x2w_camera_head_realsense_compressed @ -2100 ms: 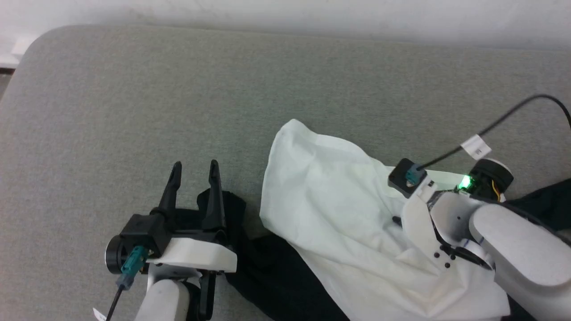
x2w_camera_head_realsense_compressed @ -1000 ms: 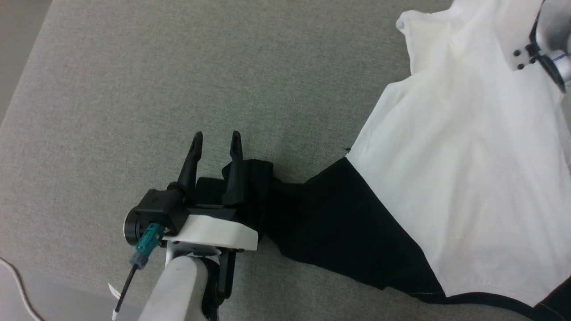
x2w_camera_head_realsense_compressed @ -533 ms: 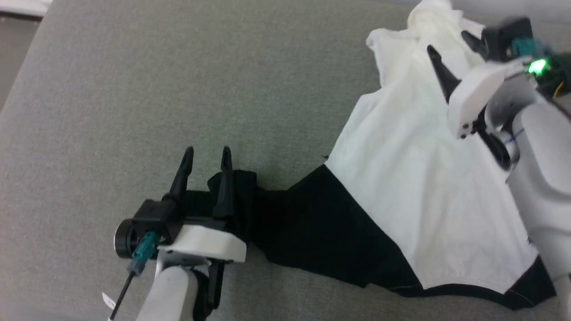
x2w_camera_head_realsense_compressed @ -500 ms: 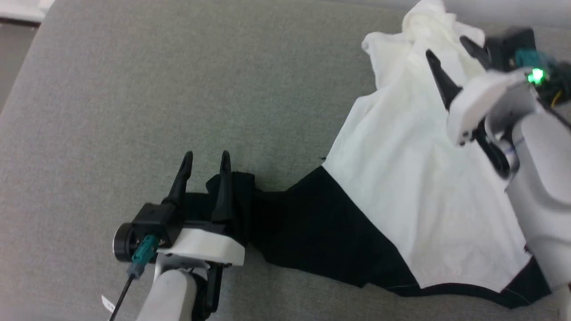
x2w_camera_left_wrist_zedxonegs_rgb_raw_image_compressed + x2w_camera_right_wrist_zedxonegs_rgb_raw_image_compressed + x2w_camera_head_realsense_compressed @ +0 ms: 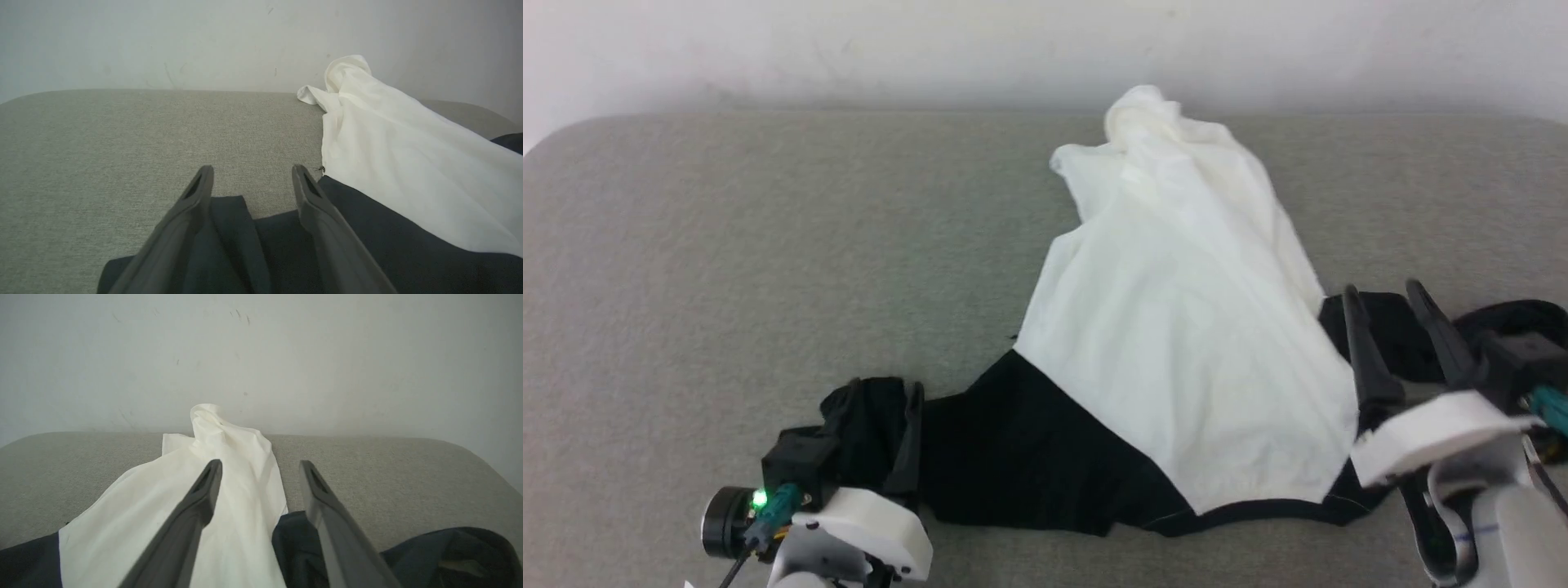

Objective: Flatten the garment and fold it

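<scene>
The garment (image 5: 1184, 327) lies on the grey fabric-covered tabletop (image 5: 727, 245), a white raglan shirt with black sleeves. Its white body (image 5: 408, 163) runs away from me towards 12 o'clock and ends in a bunched knot (image 5: 1147, 122) close to the wall (image 5: 849, 49). I read that long, narrow lie as the result of a lengthways pull: the middle is fairly smooth, but the far end is crumpled and the sides are not spread.

One black sleeve (image 5: 1013, 441) trails out to 7 o'clock. My left hand (image 5: 885, 385) sits right over its cuff end, fingers wide apart. In the left wrist view a fold of the dark cloth lies between the fingers (image 5: 192, 212) but is not pinched (they straddle it and do not press on it).

The other sleeve (image 5: 1511, 314) is heaped at 3 o'clock. My right hand (image 5: 1380, 287) hovers at 4 o'clock, spread wide and holding nothing, with its fingers above the seam where white meets black.

With both hands empty over the two sleeves, I judge the flattening is only partly done. The sleeves need drawing outwards and the far knot needs shaking loose before any fold. Thin cloth like this will slide and rumple if it is dragged across this surface.
</scene>
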